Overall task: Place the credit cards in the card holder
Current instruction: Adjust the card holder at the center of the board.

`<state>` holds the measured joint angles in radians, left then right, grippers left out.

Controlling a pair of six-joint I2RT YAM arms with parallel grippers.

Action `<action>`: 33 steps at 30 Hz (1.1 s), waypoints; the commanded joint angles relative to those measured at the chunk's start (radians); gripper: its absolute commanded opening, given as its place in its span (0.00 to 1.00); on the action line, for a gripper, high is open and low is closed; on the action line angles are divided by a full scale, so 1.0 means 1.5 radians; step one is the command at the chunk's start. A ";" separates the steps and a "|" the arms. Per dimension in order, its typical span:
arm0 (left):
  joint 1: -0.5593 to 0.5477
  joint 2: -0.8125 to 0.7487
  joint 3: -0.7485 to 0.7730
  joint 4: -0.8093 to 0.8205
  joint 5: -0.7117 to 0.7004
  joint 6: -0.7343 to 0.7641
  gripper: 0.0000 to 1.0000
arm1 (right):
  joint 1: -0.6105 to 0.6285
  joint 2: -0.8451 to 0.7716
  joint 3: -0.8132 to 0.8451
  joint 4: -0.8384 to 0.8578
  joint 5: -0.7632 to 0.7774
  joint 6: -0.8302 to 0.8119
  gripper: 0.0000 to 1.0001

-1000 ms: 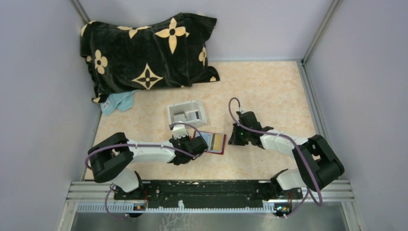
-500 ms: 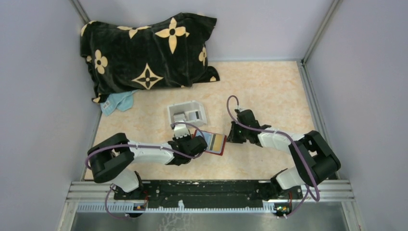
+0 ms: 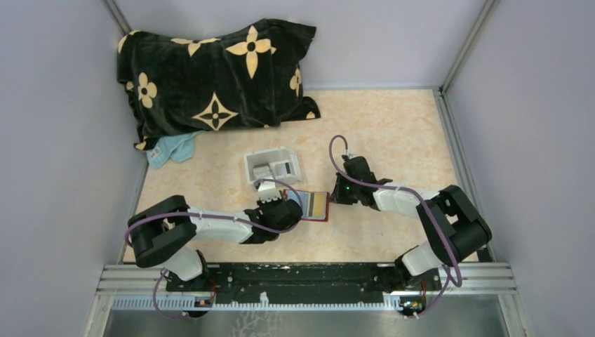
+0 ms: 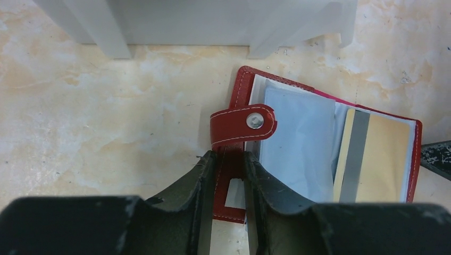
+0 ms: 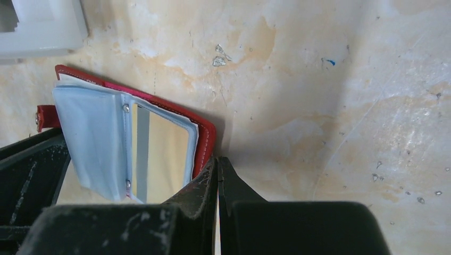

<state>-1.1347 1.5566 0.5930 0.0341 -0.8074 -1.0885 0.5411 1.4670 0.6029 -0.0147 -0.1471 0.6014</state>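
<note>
The red card holder (image 3: 317,217) lies open on the table, its clear sleeves facing up. A tan credit card (image 4: 378,159) with a grey stripe sits in the right sleeve (image 5: 165,154). My left gripper (image 4: 230,159) is shut on the card holder's left red edge (image 4: 238,93), just below the snap strap (image 4: 242,125). My right gripper (image 5: 218,160) is shut with nothing in it. Its tips touch the card holder's right edge (image 5: 206,141). More greyish credit cards (image 3: 270,169) lie in the white tray (image 3: 250,165) behind the holder.
A black pillow with tan flowers (image 3: 217,77) fills the back left, with a light blue cloth (image 3: 172,149) at its corner. Grey walls close in the left, right and back sides. The white tray's wall (image 4: 186,21) stands just beyond the holder.
My right gripper has slid back a little, with its shut tips at the holder's right edge. The left gripper and holder have shifted only slightly.
</note>
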 commanded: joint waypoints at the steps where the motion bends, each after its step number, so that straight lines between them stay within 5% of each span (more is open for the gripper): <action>1: -0.016 0.037 -0.026 -0.001 0.141 0.000 0.32 | 0.007 0.030 0.016 -0.010 0.022 -0.001 0.00; 22: -0.030 0.059 -0.008 0.026 0.158 0.020 0.31 | -0.061 -0.007 0.036 -0.100 0.164 -0.013 0.00; 28: -0.036 0.051 -0.002 -0.012 0.139 0.001 0.32 | -0.065 -0.042 0.057 -0.143 0.232 -0.023 0.08; 33: -0.039 0.038 0.003 -0.040 0.121 -0.013 0.41 | -0.054 -0.081 0.065 -0.160 0.246 -0.051 0.24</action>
<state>-1.1790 1.5990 0.6186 0.1593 -0.6769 -1.0916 0.4530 1.4166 0.6552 -0.2058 0.1551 0.5751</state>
